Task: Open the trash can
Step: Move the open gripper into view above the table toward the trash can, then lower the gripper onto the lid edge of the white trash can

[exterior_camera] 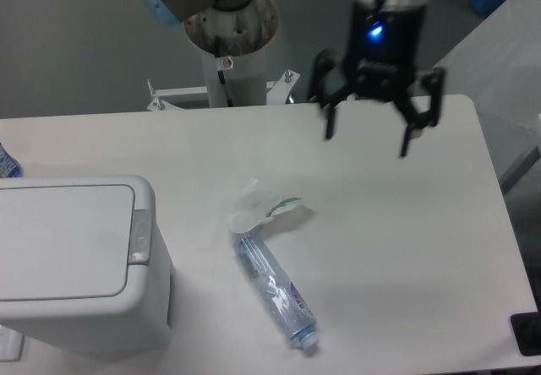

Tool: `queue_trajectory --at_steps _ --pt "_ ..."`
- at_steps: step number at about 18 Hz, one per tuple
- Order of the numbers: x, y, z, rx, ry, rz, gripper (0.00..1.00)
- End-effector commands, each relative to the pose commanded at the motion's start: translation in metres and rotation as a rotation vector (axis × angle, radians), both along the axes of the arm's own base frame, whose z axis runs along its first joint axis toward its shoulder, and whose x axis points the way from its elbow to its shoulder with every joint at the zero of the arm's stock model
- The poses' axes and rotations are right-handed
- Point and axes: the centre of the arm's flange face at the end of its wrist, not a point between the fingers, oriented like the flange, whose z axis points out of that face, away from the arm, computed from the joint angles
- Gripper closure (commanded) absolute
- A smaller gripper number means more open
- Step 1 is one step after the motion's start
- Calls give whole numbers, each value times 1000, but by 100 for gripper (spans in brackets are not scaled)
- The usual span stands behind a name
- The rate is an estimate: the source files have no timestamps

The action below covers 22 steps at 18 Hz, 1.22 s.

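Currently approach step: bring hand down over the grey push tab and press squarely so the lid pops. Hand released, fingers spread, holding nothing, above table far side. Trash can sits at near-left table corner, lid closed, well apart from hand.

The gripper hangs pointing down, its jaws spread wide and holding nothing.

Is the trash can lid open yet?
No, the flat lid lies closed on the trash can, and the open gripper hangs well off to its right.
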Motion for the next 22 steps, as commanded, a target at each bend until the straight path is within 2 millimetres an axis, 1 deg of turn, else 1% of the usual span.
queue_trajectory --at_steps 1,4,6,9,11,13,17,22 --pt "12 8 -7 13 -23 20 0" --pt "47 21 -20 37 -155 128 0" --pt "59 29 -25 42 -196 158 0" --pt "75 41 -35 24 -210 130 0" --pt "80 46 -40 17 -222 127 0" --pt "86 54 -50 4 -232 114 0" --pt "95 68 -64 -26 -233 96 0" --pt "103 80 -73 -25 -229 76 0"
